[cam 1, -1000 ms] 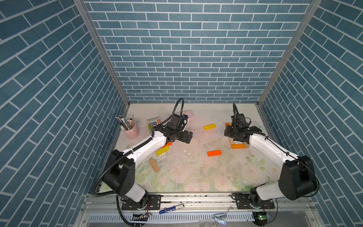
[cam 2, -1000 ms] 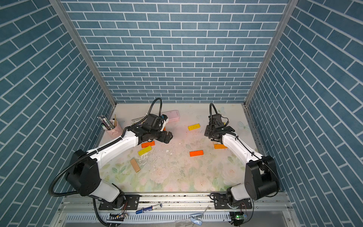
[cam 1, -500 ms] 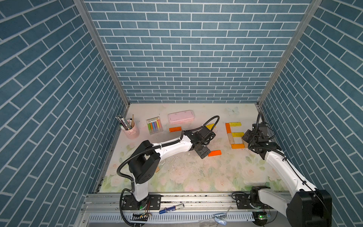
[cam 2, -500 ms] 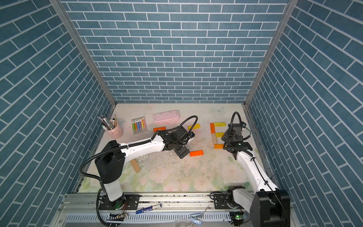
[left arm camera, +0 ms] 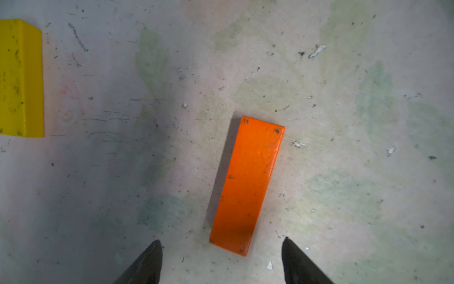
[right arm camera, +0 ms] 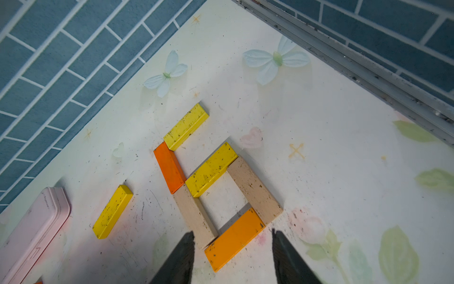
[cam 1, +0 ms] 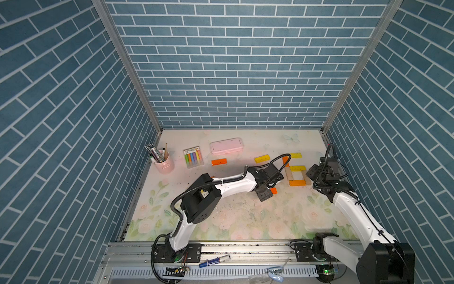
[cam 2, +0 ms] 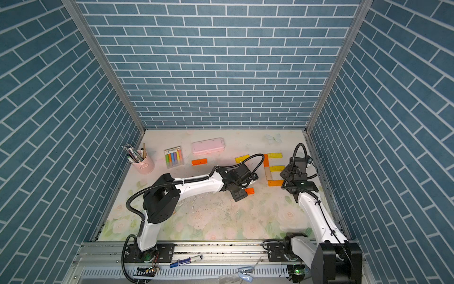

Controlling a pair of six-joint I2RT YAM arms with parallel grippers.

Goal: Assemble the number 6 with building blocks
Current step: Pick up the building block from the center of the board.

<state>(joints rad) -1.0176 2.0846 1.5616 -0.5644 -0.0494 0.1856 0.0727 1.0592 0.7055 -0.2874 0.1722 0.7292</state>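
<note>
The loose orange block [cam 1: 273, 191] is being seen just right of centre in a top view, lying flat on the bench [cam 1: 245, 221], largely covered by the left arm [cam 1: 233, 186]. Its long axis is being pointed almost straight away from the left claw [left arm camera: 221, 246], whose spread fingertips [left arm camera: 152, 260] are gripping nothing; bare bench is being left all round. The right claw [right arm camera: 232, 232] is being held open, empty, over the amber block [right arm camera: 234, 242] closing the six-shaped figure [cam 1: 297, 168] near the right rail [right arm camera: 356, 71].
</note>
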